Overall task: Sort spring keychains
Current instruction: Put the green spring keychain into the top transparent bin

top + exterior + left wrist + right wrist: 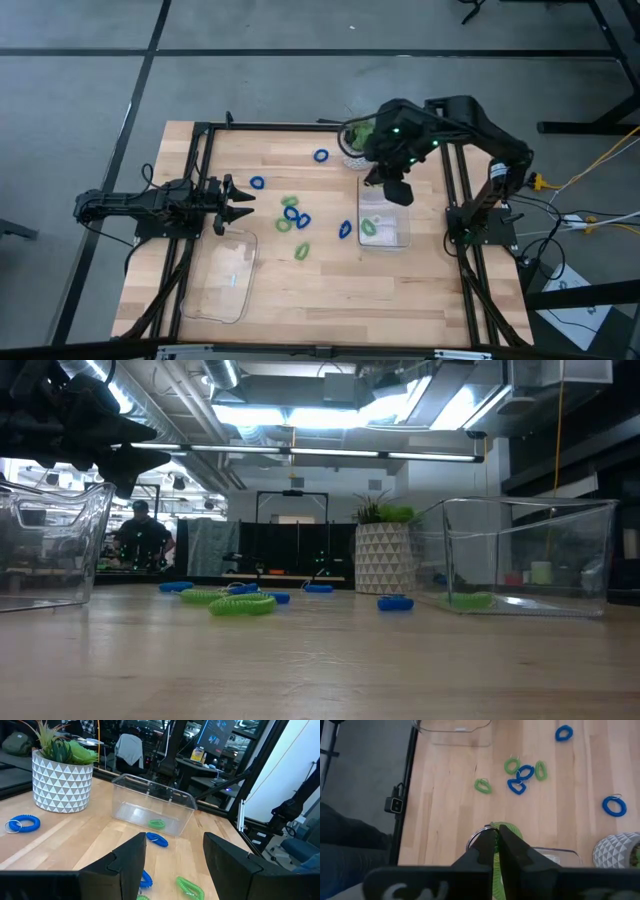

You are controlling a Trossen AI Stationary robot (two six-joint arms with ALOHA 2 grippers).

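Right gripper (496, 845) clamped on light green spring keychain (504, 831) above right clear tray (398, 238); left gripper (232, 203) spread, idle. Light, springy, snag-prone; best pinched across coil.

We see two black jointed arms; the left gripper (234, 203) has pointed fingers, and small green lights glow on the right arm (420, 125).
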